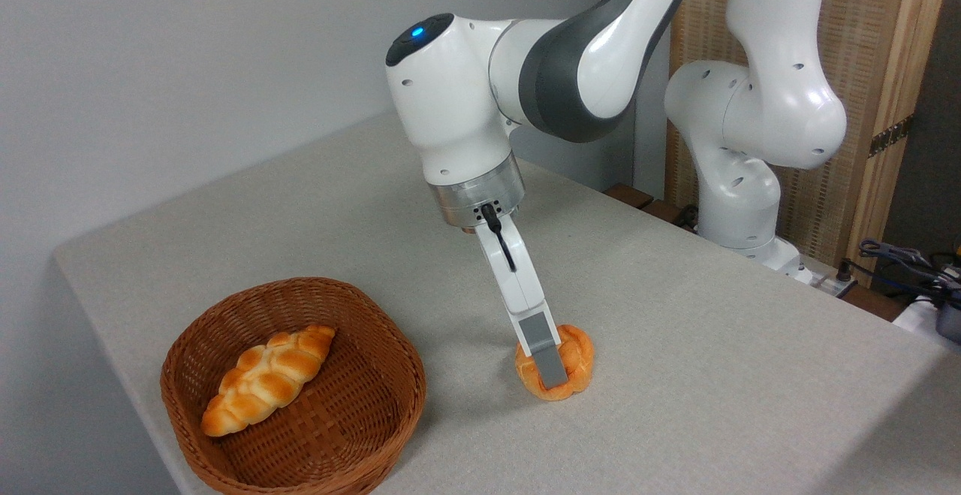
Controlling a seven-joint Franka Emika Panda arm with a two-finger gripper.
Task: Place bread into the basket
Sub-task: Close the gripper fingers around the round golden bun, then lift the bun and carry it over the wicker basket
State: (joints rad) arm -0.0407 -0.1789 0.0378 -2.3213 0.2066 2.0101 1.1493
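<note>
You have one bread [574,363], one braided loaf [266,378] and one basket [375,424]. The grey table [713,375] meets a pale wall [188,59]. The arm slants down; the gripper [554,375] straddles the bread, jaws fully open. The basket, holding the loaf, sits left of it.
</note>
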